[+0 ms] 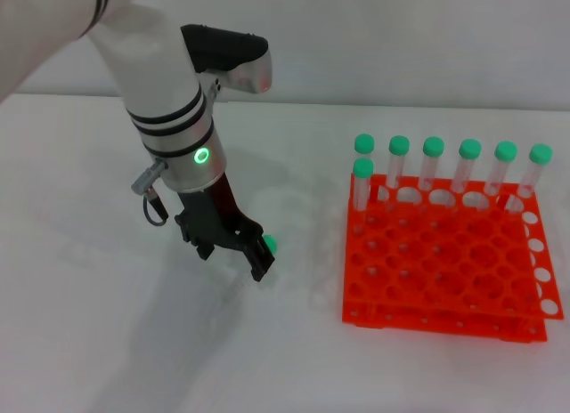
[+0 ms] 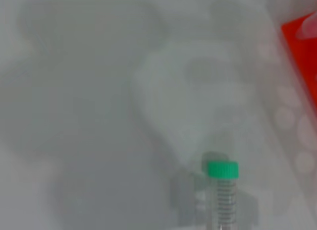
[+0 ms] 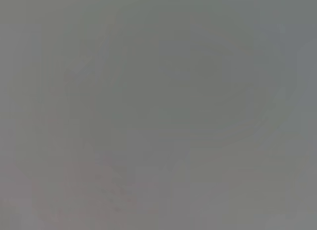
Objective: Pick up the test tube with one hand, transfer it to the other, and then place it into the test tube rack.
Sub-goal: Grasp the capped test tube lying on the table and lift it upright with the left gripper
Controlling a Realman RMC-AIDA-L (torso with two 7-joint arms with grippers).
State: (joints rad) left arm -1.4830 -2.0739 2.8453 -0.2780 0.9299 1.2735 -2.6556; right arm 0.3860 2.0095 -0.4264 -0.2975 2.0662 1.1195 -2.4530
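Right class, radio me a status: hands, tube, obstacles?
Left hand low over table, at the test tube. Grip unconfirmed. Right hand out of view. Test tube rack to its right, seven tubes standing.

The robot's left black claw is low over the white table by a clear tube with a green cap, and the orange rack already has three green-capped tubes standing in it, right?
Not quite. The orange-red plastic rack holds seven green-capped clear tubes, not three; the head view shows six along the back row and one in front. The left black two-finger gripper is indeed low over the white table by the green-capped clear tube.
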